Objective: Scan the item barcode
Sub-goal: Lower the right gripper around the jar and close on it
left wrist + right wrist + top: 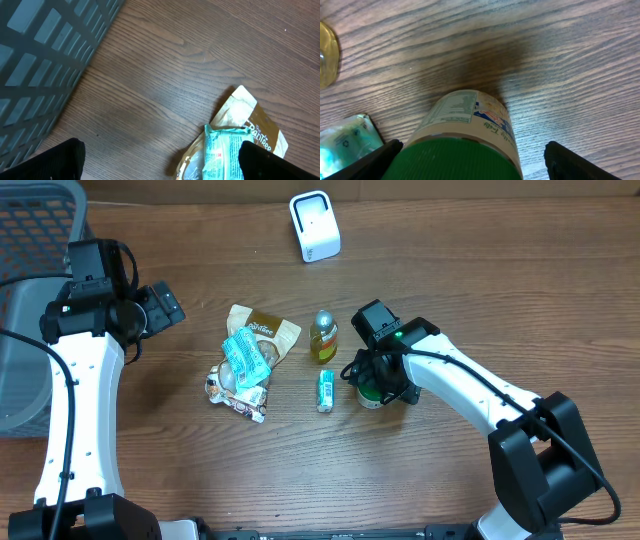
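Left end effector (160,162) gapes; right end effector (475,160) likewise.

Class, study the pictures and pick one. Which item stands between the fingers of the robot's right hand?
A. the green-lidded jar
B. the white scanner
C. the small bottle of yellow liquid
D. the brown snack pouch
A: in the right wrist view the green-lidded jar stands upright on the table between the fingers of the right hand, with a gap on one side.

Brown pouch (260,125) shows "Tree" (rest illegible).
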{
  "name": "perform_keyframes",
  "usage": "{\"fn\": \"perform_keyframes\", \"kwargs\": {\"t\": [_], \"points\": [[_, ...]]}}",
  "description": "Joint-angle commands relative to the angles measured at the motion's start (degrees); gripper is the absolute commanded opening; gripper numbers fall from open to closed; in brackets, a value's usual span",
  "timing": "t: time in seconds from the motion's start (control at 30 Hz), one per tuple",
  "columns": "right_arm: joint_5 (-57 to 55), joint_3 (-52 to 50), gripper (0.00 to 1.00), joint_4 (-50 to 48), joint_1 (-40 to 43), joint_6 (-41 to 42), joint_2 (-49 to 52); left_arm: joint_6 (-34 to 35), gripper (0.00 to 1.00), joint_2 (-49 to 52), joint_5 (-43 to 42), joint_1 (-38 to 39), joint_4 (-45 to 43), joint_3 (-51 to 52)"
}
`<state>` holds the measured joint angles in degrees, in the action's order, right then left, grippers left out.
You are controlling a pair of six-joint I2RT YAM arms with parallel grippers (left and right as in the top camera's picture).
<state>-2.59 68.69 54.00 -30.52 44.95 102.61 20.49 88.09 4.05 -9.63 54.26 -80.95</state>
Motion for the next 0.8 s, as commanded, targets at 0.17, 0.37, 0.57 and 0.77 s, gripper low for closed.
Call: {"fn": "perform_keyframes", "kwargs": {"t": [0.17,0.37,0.57,0.77], "points": [[3.15,-0.48,0.85,-2.86,-0.26,-0.35,0.17,-0.79,1.0,-0.35,-0.07,-0.07,-0.13,-0.44],[3.17,-0.5,0.84,-2.73,-0.24,0.07,0.28,-0.79,1.0,-0.35,-0.04,-0.07,-0.13,-0.44],[3.19,-2.67,0.82,-3.87,-0.22,1.62,0.5,-0.79,1.0,-0.35,-0.07,-0.07,-0.13,-0.44],[3.61,-2.75,0.74,-4.22,-0.13,1.53,0.5,-0.79,1.0,-0.35,-0.07,-0.07,-0.13,-0.44]]}}
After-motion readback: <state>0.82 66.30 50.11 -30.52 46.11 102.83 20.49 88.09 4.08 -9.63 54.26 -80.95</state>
